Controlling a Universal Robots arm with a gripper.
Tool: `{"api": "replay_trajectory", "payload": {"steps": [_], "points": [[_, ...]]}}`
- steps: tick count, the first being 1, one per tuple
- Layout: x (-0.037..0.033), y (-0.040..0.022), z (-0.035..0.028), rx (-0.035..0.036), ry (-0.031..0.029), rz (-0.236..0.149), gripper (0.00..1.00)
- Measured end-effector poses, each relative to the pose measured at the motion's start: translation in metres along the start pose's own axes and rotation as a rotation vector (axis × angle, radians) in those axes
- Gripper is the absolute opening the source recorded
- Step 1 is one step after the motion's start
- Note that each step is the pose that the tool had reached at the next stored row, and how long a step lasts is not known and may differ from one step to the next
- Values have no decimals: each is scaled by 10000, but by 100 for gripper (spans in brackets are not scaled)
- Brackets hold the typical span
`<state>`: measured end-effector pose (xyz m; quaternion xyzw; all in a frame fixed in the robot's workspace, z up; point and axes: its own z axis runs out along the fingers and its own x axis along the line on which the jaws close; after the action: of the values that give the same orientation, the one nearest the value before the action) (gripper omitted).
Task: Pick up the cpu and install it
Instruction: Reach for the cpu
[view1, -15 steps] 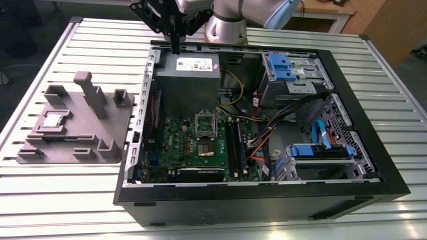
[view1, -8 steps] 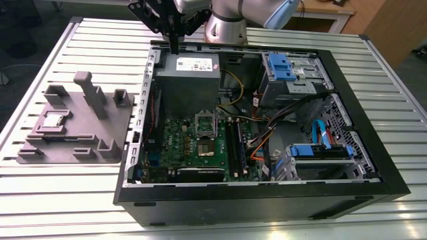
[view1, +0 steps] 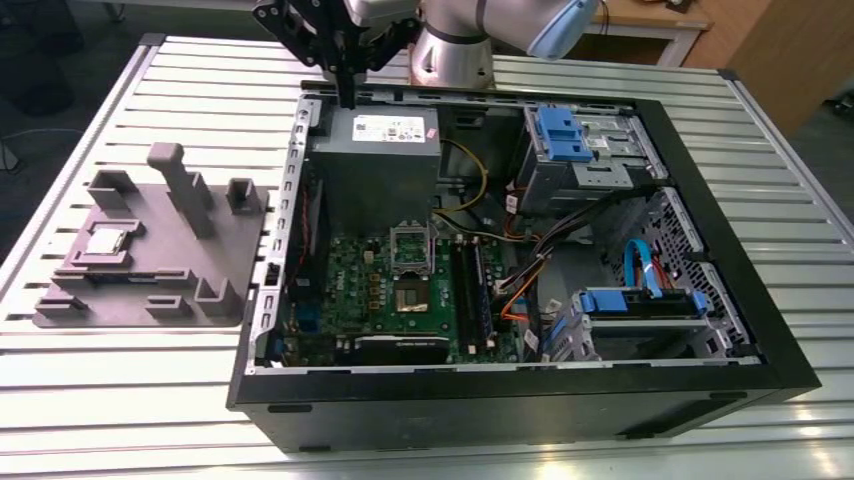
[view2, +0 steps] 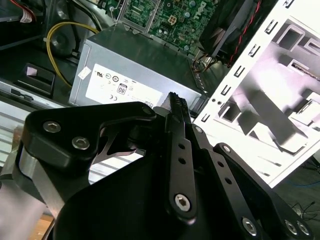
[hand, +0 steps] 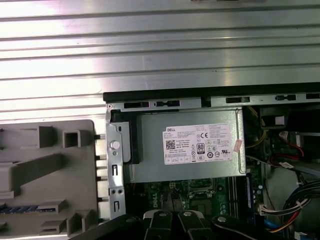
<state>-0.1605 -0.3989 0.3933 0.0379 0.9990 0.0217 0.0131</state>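
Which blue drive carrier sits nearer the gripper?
The blue drive carrier beside the power supply, close to the gripper; the other blue carrier sits at the exterior view's lower right.

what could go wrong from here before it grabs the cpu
1. The gripper hangs over the rear edge of the computer case, by the power supply, while the cpu lies on the grey fixture tray. A low sweep across might clip the side wall or the tray's tall post.
2. The gripper looks shut; descending like that might press on the chip.
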Motion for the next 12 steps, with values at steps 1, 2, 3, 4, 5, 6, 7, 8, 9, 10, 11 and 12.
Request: {"api": "replay_trajectory", "payload": {"steps": [1,2,3,4,5,6,7,8,9,10,11,12], "points": [[3,0,0,0,0,0,10],[5,0,0,0,0,0,10],[7,0,0,0,0,0,10],[10,-1,0,0,0,0,10],[13,-1,0,0,0,0,10],[16,-1,0,0,0,0,10],[19,-1,0,0,0,0,10],[21,-2,-1,0,0,0,10],[23,-2,-1,0,0,0,10],[26,-2,-1,0,0,0,10],[29,-2,-1,0,0,0,10],[32,-2,-1,0,0,1,10]]}}
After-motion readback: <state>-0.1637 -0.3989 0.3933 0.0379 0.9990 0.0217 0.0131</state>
